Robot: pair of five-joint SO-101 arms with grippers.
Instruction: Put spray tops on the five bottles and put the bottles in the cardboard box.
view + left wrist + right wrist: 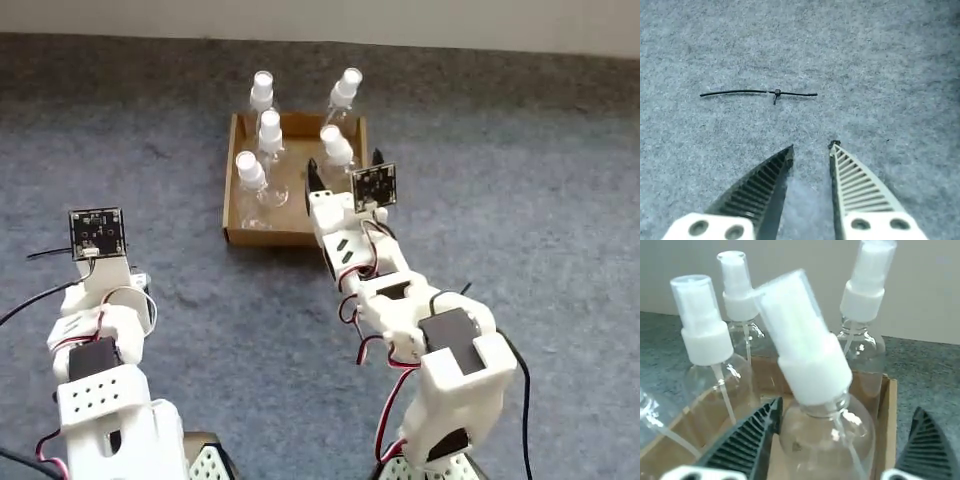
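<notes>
**Right pincer spread around a capped bottle in the box**

The cardboard box sits on the grey, carpet-like desk. It holds five clear bottles, each wearing a white spray top. The right pincer is spread wide at the box's right side. Its black fingers flank a tilted bottle, whose spray top leans while its neighbours stand upright. I cannot tell whether the fingers touch that bottle. The left pincer hovers over bare desk, well apart from the box, its fingers slightly parted and pinching nothing. A black cable tie lies on the desk just ahead of it.
</notes>
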